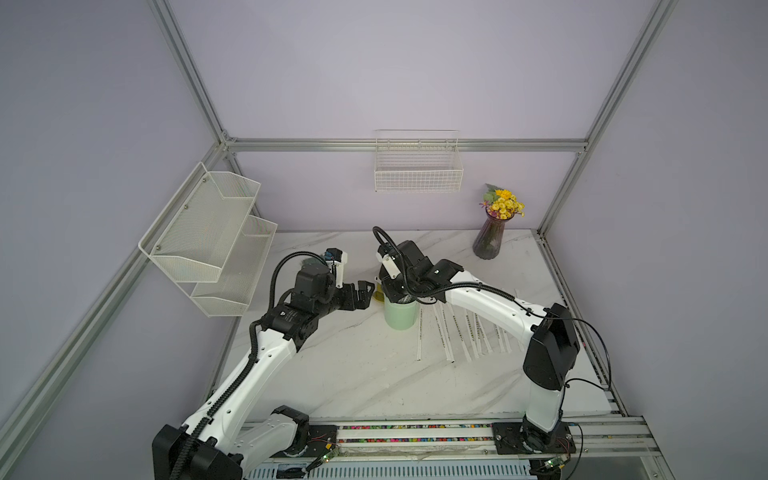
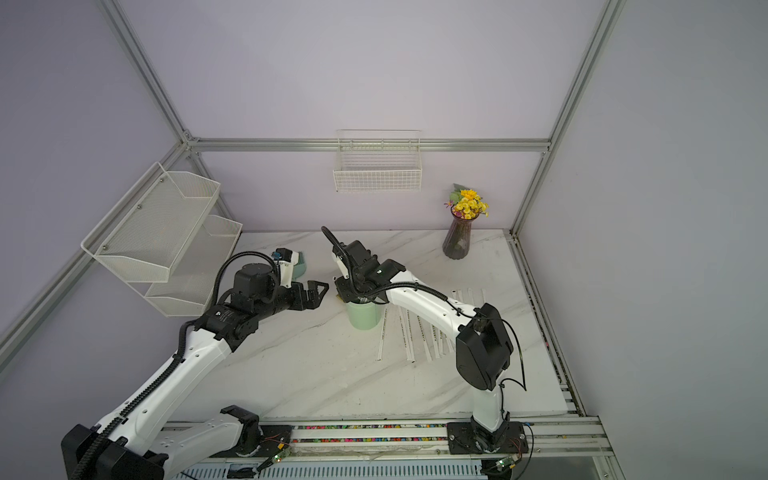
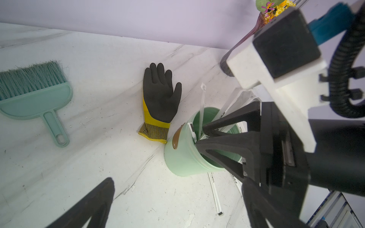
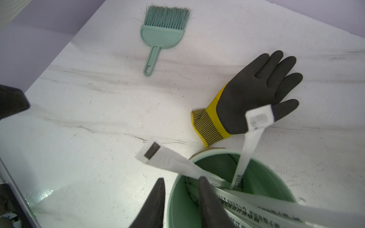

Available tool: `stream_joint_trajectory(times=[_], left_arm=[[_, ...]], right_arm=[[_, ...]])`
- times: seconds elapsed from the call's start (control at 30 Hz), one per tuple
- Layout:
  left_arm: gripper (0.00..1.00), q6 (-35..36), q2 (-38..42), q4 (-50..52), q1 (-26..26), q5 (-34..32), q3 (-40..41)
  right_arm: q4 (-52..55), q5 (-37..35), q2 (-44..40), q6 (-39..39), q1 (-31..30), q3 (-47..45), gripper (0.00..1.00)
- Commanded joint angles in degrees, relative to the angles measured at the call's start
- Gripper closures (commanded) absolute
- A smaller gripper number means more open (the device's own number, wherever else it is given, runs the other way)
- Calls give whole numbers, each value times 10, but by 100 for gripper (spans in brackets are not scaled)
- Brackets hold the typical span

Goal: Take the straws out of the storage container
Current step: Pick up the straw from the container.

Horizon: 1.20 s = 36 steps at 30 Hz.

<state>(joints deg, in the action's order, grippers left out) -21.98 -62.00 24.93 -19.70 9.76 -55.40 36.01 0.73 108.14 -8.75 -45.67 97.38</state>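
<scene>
Partly hidden in container (image 4: 262, 177): straws (image 4: 248, 150).

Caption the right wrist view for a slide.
Right tool at rim of mint cup, among wrapped straws; glove, brush beyond.

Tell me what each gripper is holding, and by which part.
Nothing. The left gripper hangs open beside the cup; the right gripper has its jaws apart astride the cup's rim, none of the straws pinched between them.

My white marbled surface (image 1: 353, 374) carries the mint-green storage container (image 1: 400, 318), upright near its middle. Wrapped straws (image 1: 419, 336) lie fanned out flat beside it. A black-and-yellow glove (image 3: 160, 98) lies palm-up just beside the container. A green hand brush (image 3: 33, 92) lies farther off, and a vase of flowers (image 1: 490, 237) stands in a far corner.
</scene>
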Motion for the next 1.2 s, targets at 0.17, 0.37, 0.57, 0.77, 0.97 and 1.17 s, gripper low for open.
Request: stream_joint_trajectory(times=[0.17,0.37,0.57,0.77,0.97,1.17], left_arm=[[0,1,1,-12,-2,-2,2],[0,1,1,-12,-2,-1,4],[0,1,1,-13,-2,1,5],[0,-1,1,-15,-2,2,6],[0,-3,0,-15,-2,3,6],[0,-7,3,-18,-2,6,9]], right_arm=[[-3,-11,35,12,-3,32,68],[-12,-16,34,15,-2,30,71],[-16,-21,28,16,-3,25,76],[-19,-23,14,15,-2,19,78],[-20,-20,-4,13,-2,8,79],[-22,-26,-22,9,-2,-2,80]])
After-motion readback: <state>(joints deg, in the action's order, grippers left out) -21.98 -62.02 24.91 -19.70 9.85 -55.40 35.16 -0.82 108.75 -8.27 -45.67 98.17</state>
